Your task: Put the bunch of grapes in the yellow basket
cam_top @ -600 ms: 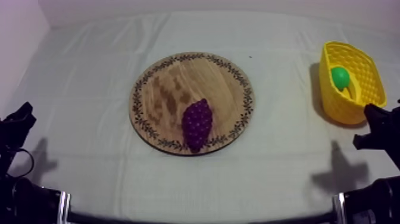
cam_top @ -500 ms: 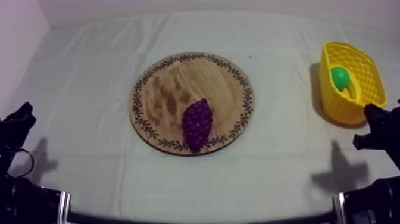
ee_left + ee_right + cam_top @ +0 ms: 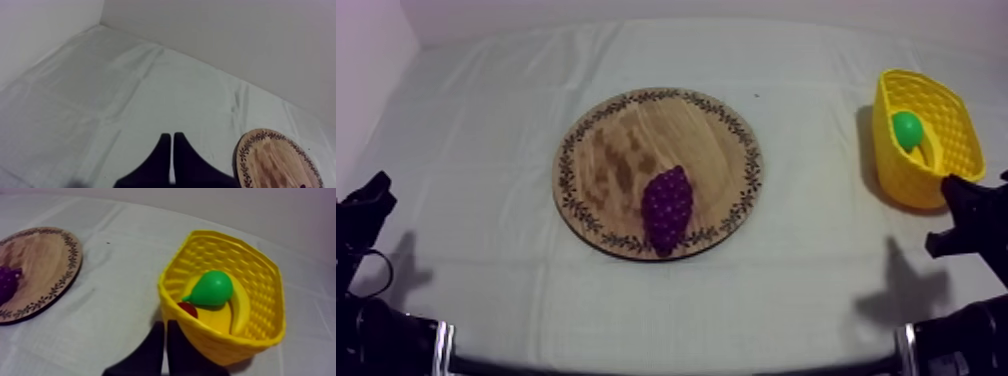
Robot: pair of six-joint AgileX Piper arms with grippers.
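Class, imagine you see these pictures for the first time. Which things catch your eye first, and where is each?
The purple bunch of grapes stands out, lying on the round wooden board in the middle of the table, close to its near rim. The bright yellow basket at the table's right side draws the eye too, holding a green pear, a banana and a small red fruit.

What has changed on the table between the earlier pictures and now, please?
The right gripper, beside the yellow basket, has edged slightly toward the wooden board. Nothing was taken hold of or let go. The bunch of grapes stays on the board, and the left gripper and the basket have not moved.
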